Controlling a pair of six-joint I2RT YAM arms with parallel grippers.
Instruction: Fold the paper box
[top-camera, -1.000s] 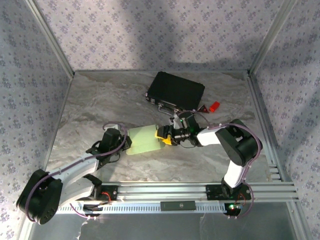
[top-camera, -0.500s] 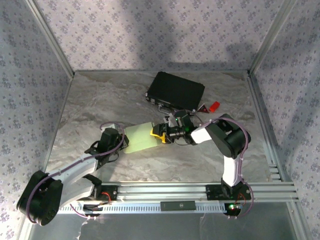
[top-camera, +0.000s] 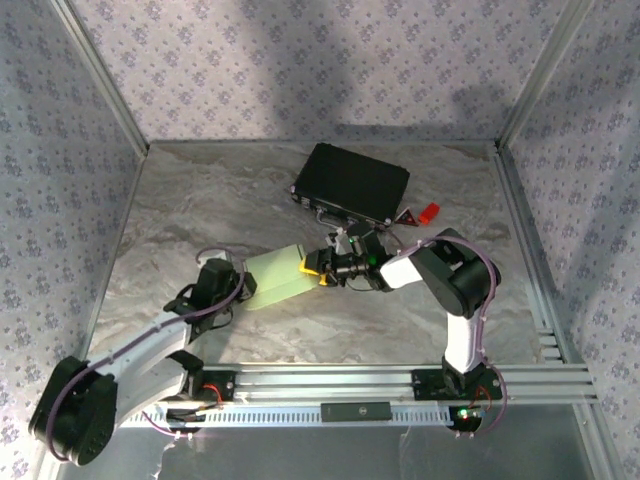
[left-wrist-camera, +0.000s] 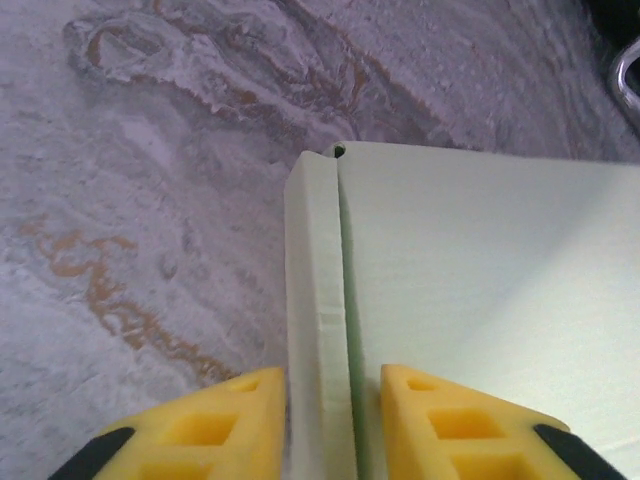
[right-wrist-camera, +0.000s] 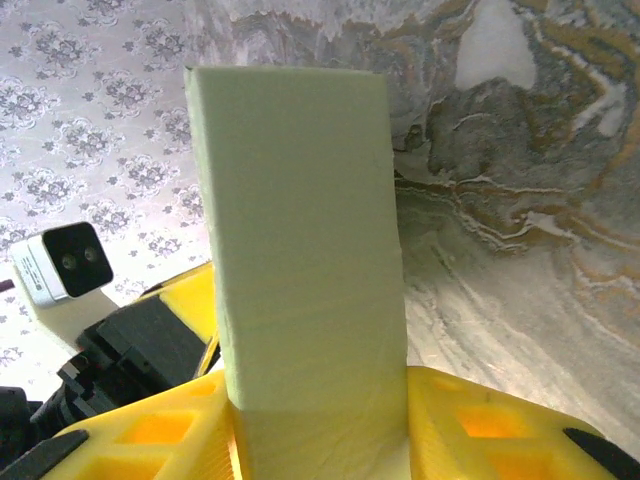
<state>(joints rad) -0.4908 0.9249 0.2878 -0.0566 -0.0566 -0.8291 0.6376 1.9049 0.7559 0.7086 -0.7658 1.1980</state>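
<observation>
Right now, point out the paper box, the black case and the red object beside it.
paper box (top-camera: 278, 277), top external view, middle of its pale green face.
black case (top-camera: 352, 180), top external view, centre of its lid.
red object (top-camera: 428, 212), top external view, its middle.

The grey marbled table (top-camera: 200, 200) carries a black case (top-camera: 352, 180) towards its far edge, with a small red thing (top-camera: 428, 212) just beside it. Mid-table sits the pale green paper box (top-camera: 275, 275) (resting or lifted, unclear).
</observation>
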